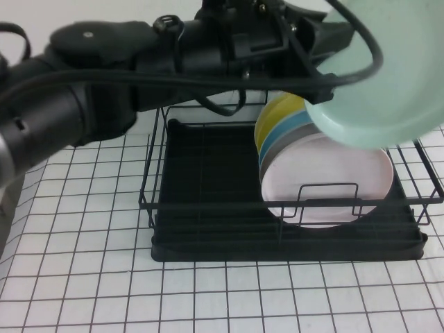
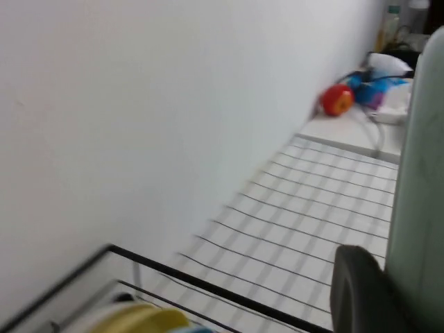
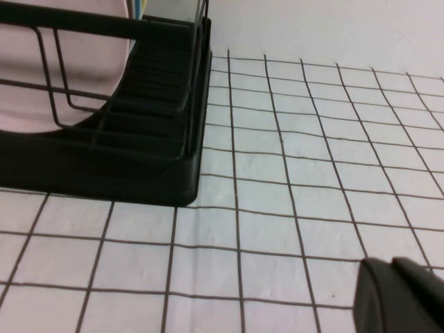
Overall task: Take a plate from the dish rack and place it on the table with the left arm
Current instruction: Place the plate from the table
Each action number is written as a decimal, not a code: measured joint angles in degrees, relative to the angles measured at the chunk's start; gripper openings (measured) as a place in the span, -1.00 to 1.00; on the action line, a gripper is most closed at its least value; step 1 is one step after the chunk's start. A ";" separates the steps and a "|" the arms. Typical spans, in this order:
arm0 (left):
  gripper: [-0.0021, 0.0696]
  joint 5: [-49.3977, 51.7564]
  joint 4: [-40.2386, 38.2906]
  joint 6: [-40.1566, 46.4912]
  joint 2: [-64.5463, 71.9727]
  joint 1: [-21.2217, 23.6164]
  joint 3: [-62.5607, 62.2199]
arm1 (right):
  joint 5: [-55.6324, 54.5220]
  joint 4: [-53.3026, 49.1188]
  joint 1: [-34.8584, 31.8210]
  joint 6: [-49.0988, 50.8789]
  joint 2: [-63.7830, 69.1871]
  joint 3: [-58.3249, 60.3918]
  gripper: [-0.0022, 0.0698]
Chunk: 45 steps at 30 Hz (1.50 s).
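Note:
My left arm reaches across the top of the high view, and its gripper is shut on the rim of the pale mint-green plate. It holds the plate tilted in the air above the right end of the black dish rack. In the left wrist view one dark finger presses against the plate's edge; the other finger is hidden behind the plate. My right gripper is shut and empty, low over the gridded table just right of the rack's corner. It is out of the high view.
A pale pink plate stands at the front of the rack, with grey, light blue and yellow plates behind it. The rack's left half holds nothing. Gridded table lies in front and left. A white wall stands behind.

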 joint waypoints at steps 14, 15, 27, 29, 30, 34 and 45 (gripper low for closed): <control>-0.70 22.18 38.52 -50.52 -2.21 0.00 8.69 | 0.00 0.00 0.00 0.00 0.00 0.00 -0.95; -0.70 20.91 38.52 -51.21 -2.21 0.00 10.70 | 0.00 0.00 0.00 0.00 0.00 0.00 -0.95; -0.70 0.64 31.19 -52.99 -1.95 0.00 28.35 | 0.00 0.00 0.00 0.00 0.00 0.00 -0.95; -0.70 1.29 30.41 -52.99 -1.10 0.00 28.40 | 0.00 0.00 0.00 0.00 0.00 0.00 -0.95; -0.70 1.59 30.01 -52.99 -0.61 0.00 28.49 | 0.00 0.00 0.00 0.00 0.00 0.00 -0.95; -0.70 1.71 28.57 -52.99 2.95 0.00 28.54 | 0.00 0.00 0.00 0.00 0.00 0.00 -0.95; 0.11 -0.76 26.60 -48.31 5.68 0.00 28.54 | 0.00 0.00 0.00 0.00 0.00 0.00 -0.95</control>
